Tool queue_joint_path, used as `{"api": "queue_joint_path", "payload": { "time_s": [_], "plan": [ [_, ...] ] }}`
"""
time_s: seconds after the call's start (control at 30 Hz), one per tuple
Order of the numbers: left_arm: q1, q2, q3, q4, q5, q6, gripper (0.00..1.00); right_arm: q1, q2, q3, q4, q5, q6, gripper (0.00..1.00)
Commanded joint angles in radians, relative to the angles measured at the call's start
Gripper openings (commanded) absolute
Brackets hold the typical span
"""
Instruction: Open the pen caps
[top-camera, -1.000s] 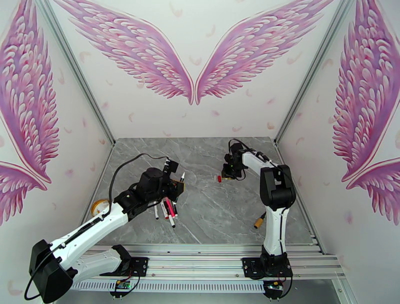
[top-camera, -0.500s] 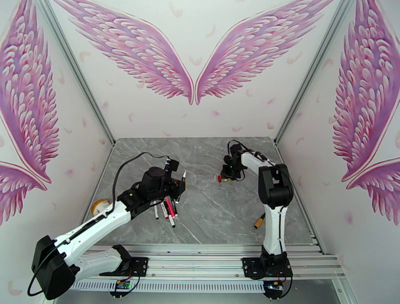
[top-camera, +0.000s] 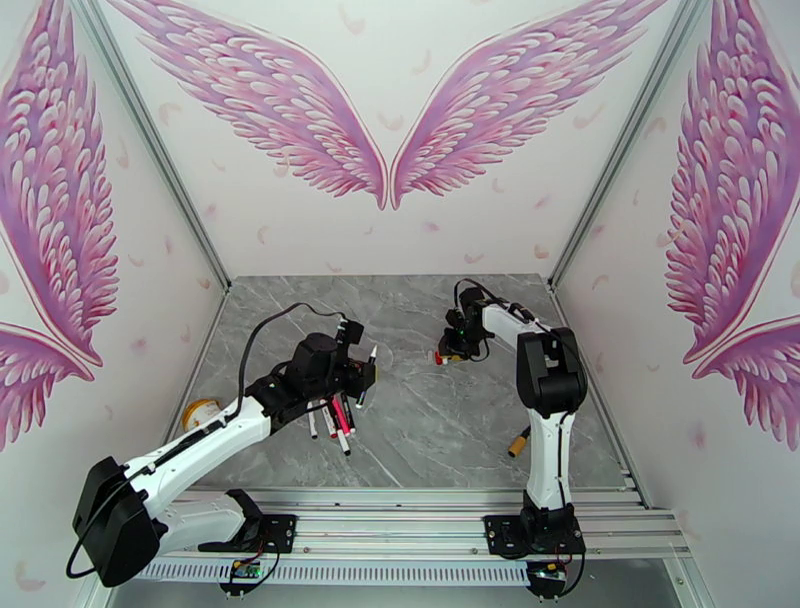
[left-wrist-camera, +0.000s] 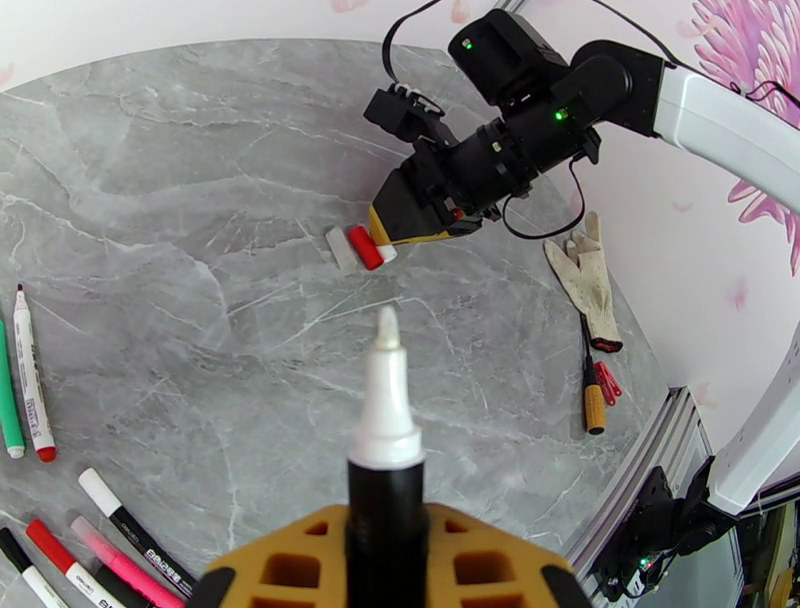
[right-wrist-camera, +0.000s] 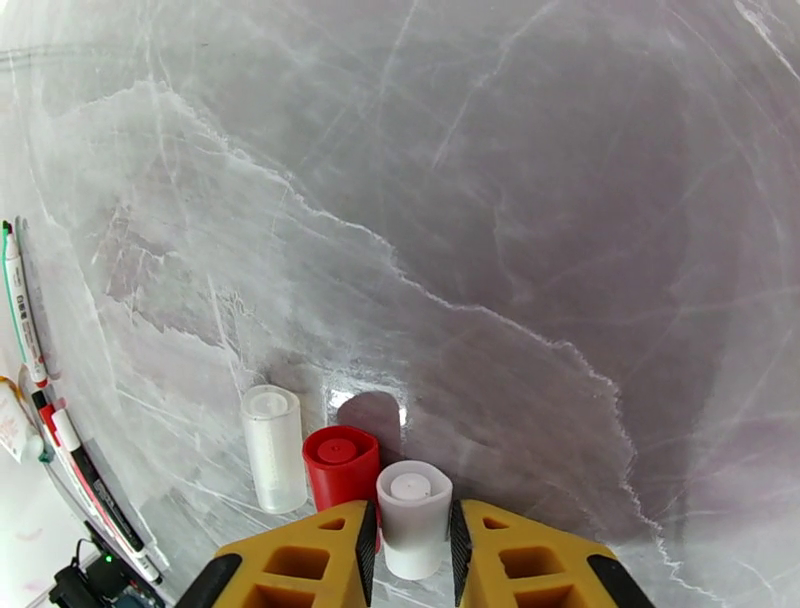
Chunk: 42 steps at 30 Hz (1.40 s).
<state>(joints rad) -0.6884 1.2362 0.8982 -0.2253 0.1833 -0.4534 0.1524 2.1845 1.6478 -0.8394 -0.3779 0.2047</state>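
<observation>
Clamped tight in the left tool (left-wrist-camera: 387, 515): a black-barrelled pen (left-wrist-camera: 385, 400), uncapped, its white tip bare and pointing toward the far right. Held off the worktop (top-camera: 420, 430), left of centre.

Beneath that arm, at the near left: loose pens (top-camera: 335, 420) lying flat in a fan, among them a green one (left-wrist-camera: 8, 400), a white one with a red end (left-wrist-camera: 30, 370) and a pink one (left-wrist-camera: 115, 555).

Down low toward the far side, right of centre: the right tool (right-wrist-camera: 410, 515), narrowly parted, with a white cap (right-wrist-camera: 412, 487) between the fingers. Cannot tell whether gripped or merely flanked. Just left of it: a red cap (right-wrist-camera: 340, 465). Left again, close beside: a clear cap (right-wrist-camera: 272, 450). All three down at the marble surface.

Toward the right edge: a pale glove (left-wrist-camera: 585, 280) lying flat, and nearer than that, an orange-and-black cylinder (left-wrist-camera: 594, 405).
</observation>
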Motion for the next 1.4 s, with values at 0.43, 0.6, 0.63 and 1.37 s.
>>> {"api": "queue_joint_path", "payload": {
  "time_s": [0.43, 0.6, 0.63, 1.37],
  "plan": [
    [0.001, 0.131, 0.076, -0.064, -0.099, -0.038, 0.04, 0.001, -0.29, -0.249, 0.167, 0.01, 0.065, 0.4],
    [0.013, 0.226, 0.168, -0.14, -0.177, 0.003, 0.04, 0.003, -0.464, -0.415, 0.28, -0.019, 0.109, 0.48],
    [0.017, 0.248, 0.186, -0.155, -0.185, 0.009, 0.04, 0.005, -0.497, -0.445, 0.303, -0.028, 0.118, 0.49],
    [0.142, 0.727, 0.555, -0.318, -0.401, 0.096, 0.02, 0.01, -1.087, -0.812, 0.514, -0.203, 0.277, 0.99]
  ]
}}
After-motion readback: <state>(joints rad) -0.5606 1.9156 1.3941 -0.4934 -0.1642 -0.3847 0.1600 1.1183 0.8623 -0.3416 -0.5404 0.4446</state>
